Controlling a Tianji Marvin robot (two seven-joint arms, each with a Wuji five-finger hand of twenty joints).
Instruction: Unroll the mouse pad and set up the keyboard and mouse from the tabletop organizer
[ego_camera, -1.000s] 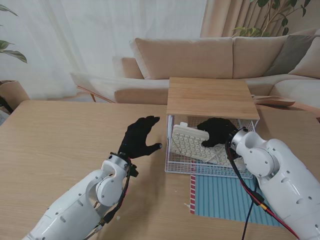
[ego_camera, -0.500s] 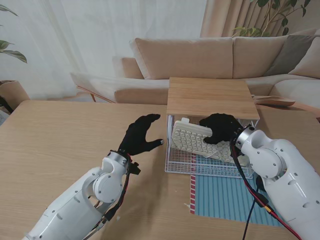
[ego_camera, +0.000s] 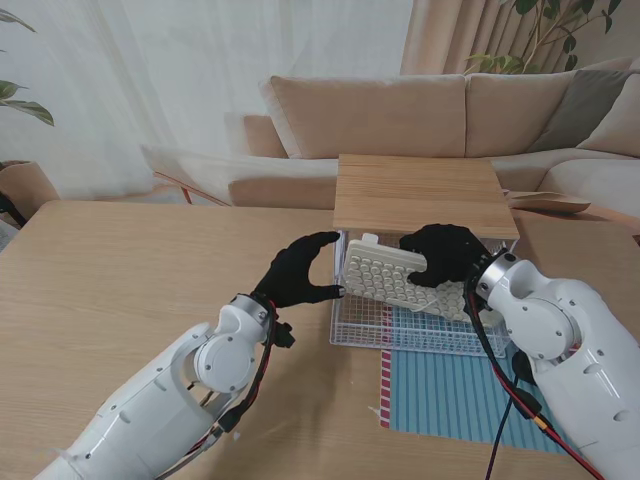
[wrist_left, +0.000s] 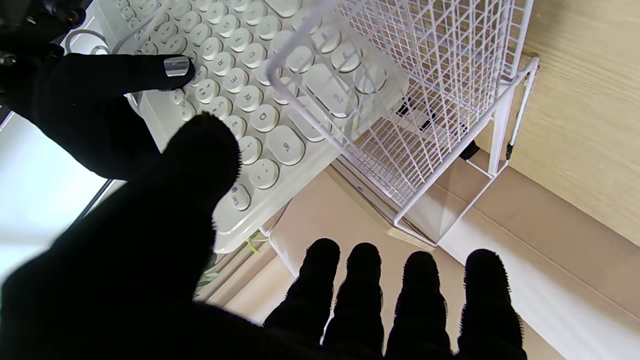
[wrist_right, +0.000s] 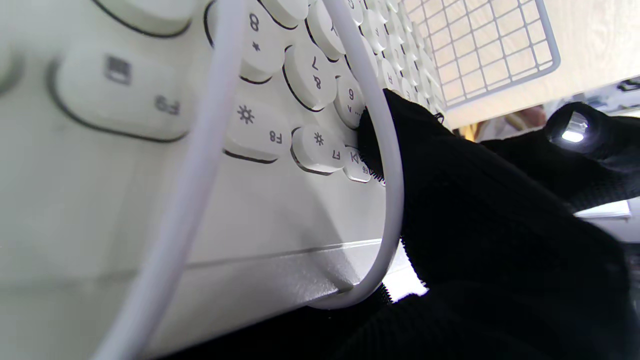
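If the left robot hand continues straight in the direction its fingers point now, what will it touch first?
Probably the near end of the keyboard sticking out of the wire organizer; the left robot hand is open beside it, though depth is uncertain.

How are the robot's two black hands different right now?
The right hand is above the wire organizer, shut on the white keyboard; the left hand is outside it, beside the keyboard's end, open and holding nothing. Both wear black gloves.
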